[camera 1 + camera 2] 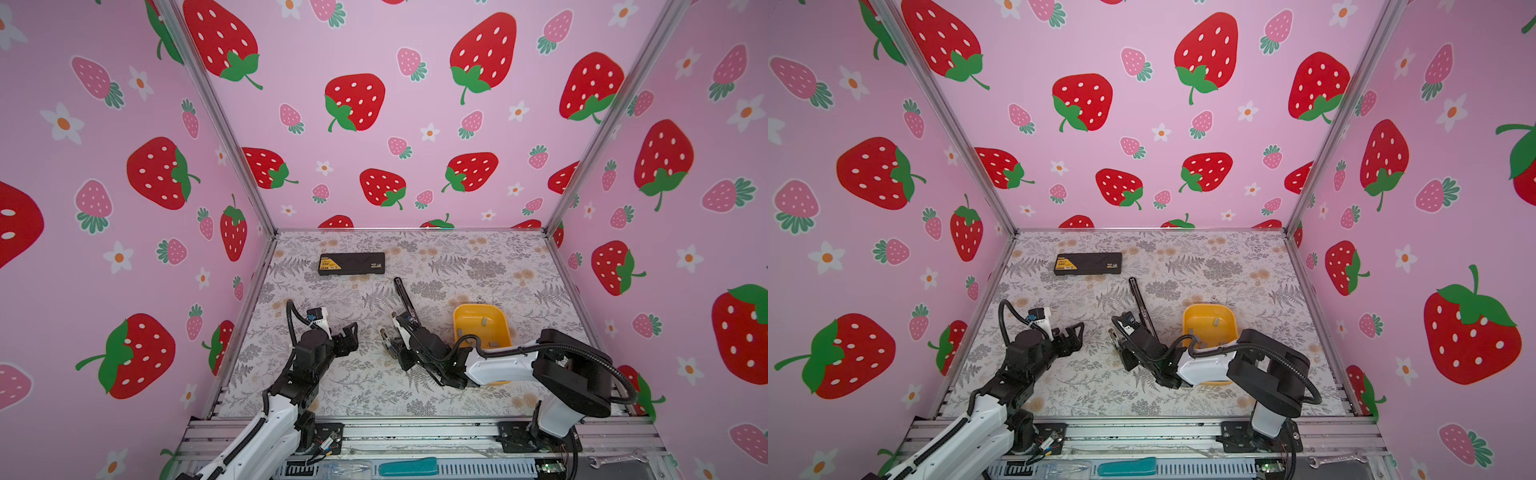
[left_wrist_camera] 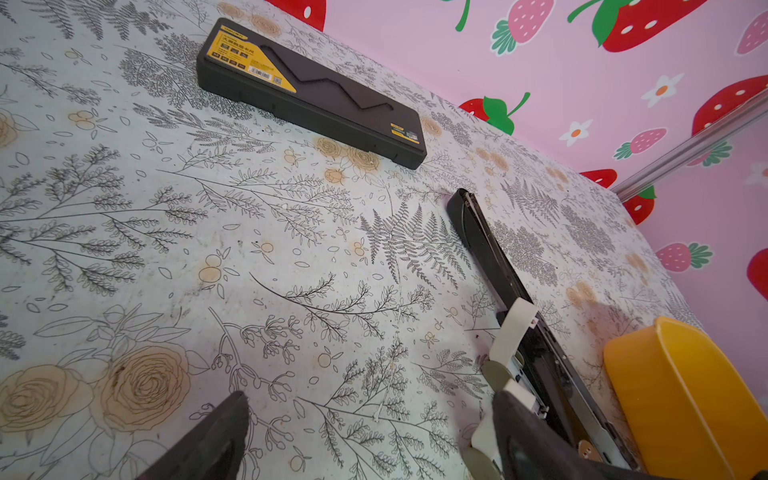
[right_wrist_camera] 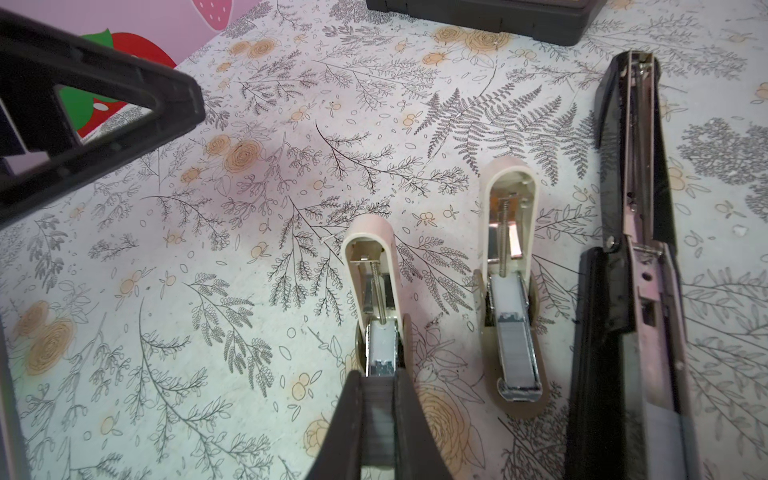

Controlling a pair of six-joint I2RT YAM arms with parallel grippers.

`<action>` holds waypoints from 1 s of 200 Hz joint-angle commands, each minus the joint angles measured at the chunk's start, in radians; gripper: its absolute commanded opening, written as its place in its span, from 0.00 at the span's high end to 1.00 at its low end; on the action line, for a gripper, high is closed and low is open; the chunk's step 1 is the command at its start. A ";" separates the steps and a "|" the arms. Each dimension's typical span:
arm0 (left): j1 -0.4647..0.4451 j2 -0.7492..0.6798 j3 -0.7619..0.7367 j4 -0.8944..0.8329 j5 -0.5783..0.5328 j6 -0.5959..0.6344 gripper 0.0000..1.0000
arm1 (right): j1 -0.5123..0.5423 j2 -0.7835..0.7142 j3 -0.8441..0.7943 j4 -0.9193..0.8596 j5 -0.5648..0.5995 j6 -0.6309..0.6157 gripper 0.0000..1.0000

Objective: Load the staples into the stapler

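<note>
In the right wrist view my right gripper [image 3: 379, 376] is shut on a grey strip of staples [image 3: 379, 415], held end-on just over the open magazine of a small white stapler [image 3: 374, 299]. Beside it lies a second small white stapler [image 3: 509, 282], also open, with a strip sitting in its tray. Both top views show this gripper [image 1: 386, 340] [image 1: 1115, 334] low at the table's middle. My left gripper [image 1: 351, 332] [image 2: 370, 415] hovers open and empty just left of the staplers. More staples [image 1: 485, 321] lie in the yellow bin [image 1: 500, 328].
A long black stapler [image 1: 405, 297] [image 3: 636, 249] lies opened flat between the white staplers and the bin. A black case with a yellow label [image 1: 351, 263] [image 2: 311, 91] rests near the back wall. A wrench [image 1: 615, 459] lies on the front rail.
</note>
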 commanded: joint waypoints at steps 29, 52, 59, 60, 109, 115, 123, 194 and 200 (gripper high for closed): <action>0.001 0.042 -0.001 0.054 0.048 0.025 0.07 | 0.008 0.039 0.004 0.082 0.006 -0.007 0.95; -0.002 0.060 0.007 0.060 0.065 0.030 0.07 | 0.012 0.051 0.005 0.094 0.005 -0.006 0.95; -0.003 0.063 0.007 0.064 0.072 0.033 0.07 | 0.012 0.055 0.005 0.096 0.005 -0.005 0.95; -0.002 0.063 0.007 0.065 0.073 0.033 0.07 | 0.012 0.055 0.005 0.096 0.005 -0.005 0.95; -0.005 0.068 0.002 0.079 0.101 0.040 0.07 | 0.014 0.081 0.019 0.104 0.002 -0.002 0.95; -0.005 0.069 0.003 0.079 0.101 0.040 0.07 | 0.014 0.086 0.021 0.103 0.002 -0.002 0.95; -0.006 0.069 0.003 0.081 0.101 0.040 0.07 | 0.014 0.090 0.022 0.103 0.002 0.000 0.95; -0.011 0.087 0.008 0.085 0.101 0.043 0.07 | 0.021 0.105 0.019 0.113 -0.001 0.012 0.95; -0.011 0.088 0.008 0.085 0.101 0.045 0.07 | 0.023 0.104 0.021 0.114 -0.001 0.012 0.95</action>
